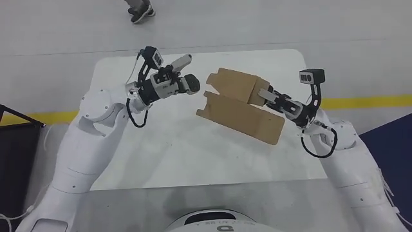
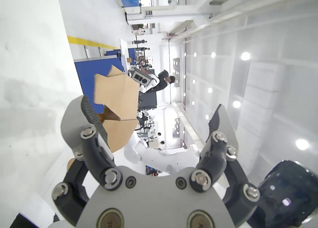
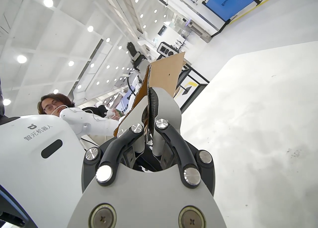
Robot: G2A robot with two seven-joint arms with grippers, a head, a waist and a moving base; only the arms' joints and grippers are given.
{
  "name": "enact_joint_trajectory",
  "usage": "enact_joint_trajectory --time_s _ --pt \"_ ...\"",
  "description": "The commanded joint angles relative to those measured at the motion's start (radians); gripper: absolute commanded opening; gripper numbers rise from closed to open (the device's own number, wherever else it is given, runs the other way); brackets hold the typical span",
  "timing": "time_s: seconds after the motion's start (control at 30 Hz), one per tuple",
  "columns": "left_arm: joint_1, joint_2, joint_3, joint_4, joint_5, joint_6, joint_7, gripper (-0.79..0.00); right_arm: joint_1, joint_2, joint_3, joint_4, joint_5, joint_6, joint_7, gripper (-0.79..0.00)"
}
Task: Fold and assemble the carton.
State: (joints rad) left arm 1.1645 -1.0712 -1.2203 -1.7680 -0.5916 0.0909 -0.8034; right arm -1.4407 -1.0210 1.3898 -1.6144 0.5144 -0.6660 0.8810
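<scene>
Top view: the partly folded brown cardboard carton (image 1: pixel 241 106) is hanging tilted above the middle of the white table (image 1: pixel 193 161). The right gripper (image 1: pixel 262 95) is clamping its edge over the table's right half. The left gripper (image 1: pixel 193 84) is hovering over the table's left half, fingers spread apart and holding nothing.

Brown, partly folded corrugated-cardboard carton (image 1: pixel 239 106) occupied the space over the middle-right of the white rounded table (image 1: pixel 161 158), with the right gripper (image 1: pixel 264 95) clamped on its right-hand end. A narrow gap separated its notched flaps from the wide-spread left gripper (image 1: pixel 195 84).
</scene>
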Motion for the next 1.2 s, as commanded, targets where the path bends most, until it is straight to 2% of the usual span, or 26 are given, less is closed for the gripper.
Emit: enact_joint_trajectory --time_s 0.0,0.27,1.07,1.17 --pt "-0.019 -0.001 0.009 0.014 0.026 -0.025 -0.031 0.0 0.002 -0.001 -0.003 0.003 0.018 0.007 0.004 -0.785" --pt "-0.068 -0.005 0.032 0.056 0.031 -0.03 -0.102 0.0 0.023 -0.004 -0.004 0.032 0.115 0.029 0.033 -0.785" --pt "-0.169 -0.023 0.112 0.132 0.044 -0.083 -0.22 0.0 0.092 -0.02 -0.036 0.073 0.126 0.068 0.053 -0.785" --pt "-0.178 -0.024 0.114 0.136 0.036 -0.091 -0.25 -0.074 0.1 -0.022 -0.042 0.083 0.123 0.071 0.053 -0.785"
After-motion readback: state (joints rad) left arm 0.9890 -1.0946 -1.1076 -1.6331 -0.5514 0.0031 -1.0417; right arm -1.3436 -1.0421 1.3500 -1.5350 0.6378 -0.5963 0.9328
